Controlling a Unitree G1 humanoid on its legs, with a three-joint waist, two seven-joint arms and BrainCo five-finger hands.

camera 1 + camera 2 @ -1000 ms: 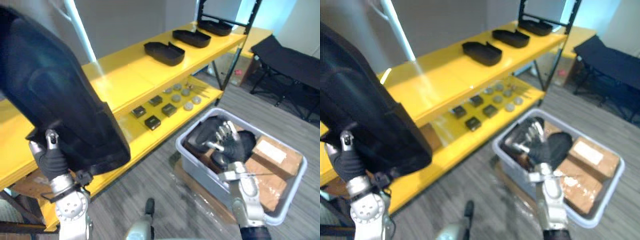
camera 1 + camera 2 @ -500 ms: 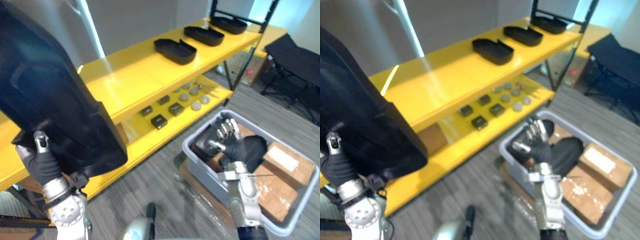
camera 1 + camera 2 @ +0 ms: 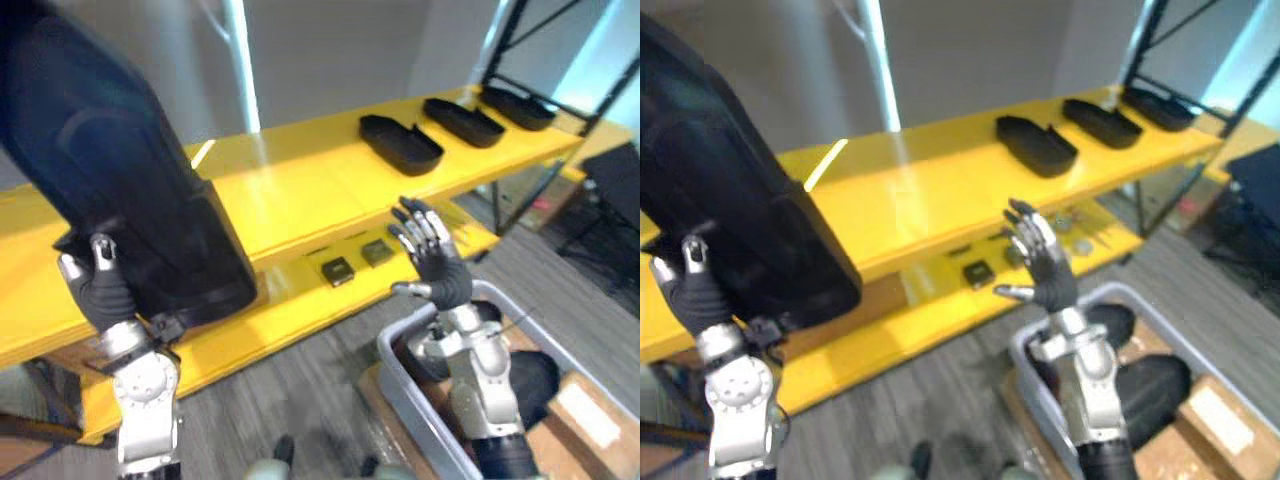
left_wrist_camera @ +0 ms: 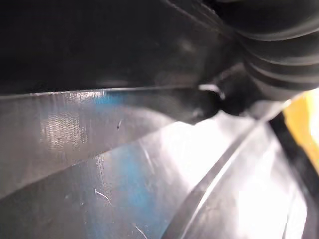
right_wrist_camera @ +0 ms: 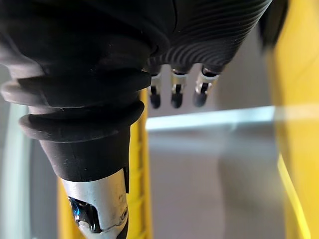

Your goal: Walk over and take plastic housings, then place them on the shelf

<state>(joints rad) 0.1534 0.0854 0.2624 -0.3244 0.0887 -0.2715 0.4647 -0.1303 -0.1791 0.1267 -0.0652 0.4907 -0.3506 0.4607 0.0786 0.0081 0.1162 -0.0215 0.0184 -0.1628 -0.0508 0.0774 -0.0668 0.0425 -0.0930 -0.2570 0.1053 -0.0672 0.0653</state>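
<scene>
A large black plastic housing (image 3: 110, 170) stands tilted at the left, in front of the yellow shelf (image 3: 300, 190). My left hand (image 3: 100, 292) is shut on its lower edge, thumb up against its face. The left wrist view looks close onto the housing's glossy inner surface (image 4: 124, 164). My right hand (image 3: 432, 268) is raised and open, holding nothing, in front of the shelf's lower level and above the grey bin (image 3: 400, 362); its fingers (image 5: 174, 92) are straight. Three smaller black housings (image 3: 400, 143) lie in a row on the shelf's top level at the right.
The grey bin at the lower right holds more black housings (image 3: 532, 378) and cardboard boxes (image 3: 592, 422). Small dark and round parts (image 3: 337, 269) lie on the shelf's lower level. A black shelf post (image 3: 520, 40) rises at the far right.
The view has shifted toward the shelf. My right hand has come up out of the grey bin, empty, to shelf height. My left hand still holds the large housing.
</scene>
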